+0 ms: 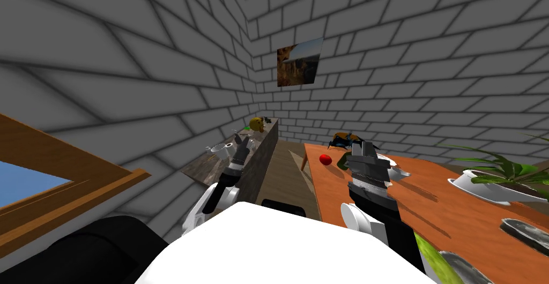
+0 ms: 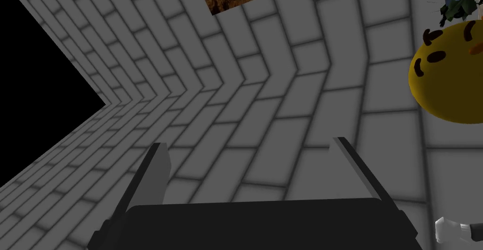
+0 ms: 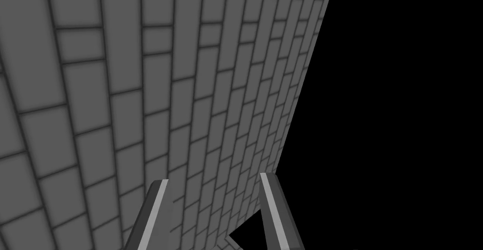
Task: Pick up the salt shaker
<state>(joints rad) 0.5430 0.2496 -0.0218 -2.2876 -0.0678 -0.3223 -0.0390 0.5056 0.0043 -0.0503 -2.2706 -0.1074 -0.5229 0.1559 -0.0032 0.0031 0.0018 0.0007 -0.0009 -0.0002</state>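
Currently left gripper [image 2: 247,143] open over grey stone-topped desk [image 1: 206,164], staged for likely small white salt shaker [image 2: 445,229]; right gripper [image 3: 212,183] open, idle.

We see our right gripper [image 3: 213,179] with its two light grey fingers [image 3: 155,214] standing apart, nothing between them. Behind them runs a grey brick wall [image 3: 141,96]. Its edge drops just past one finger, and beyond that edge lies a black area [image 3: 401,110].
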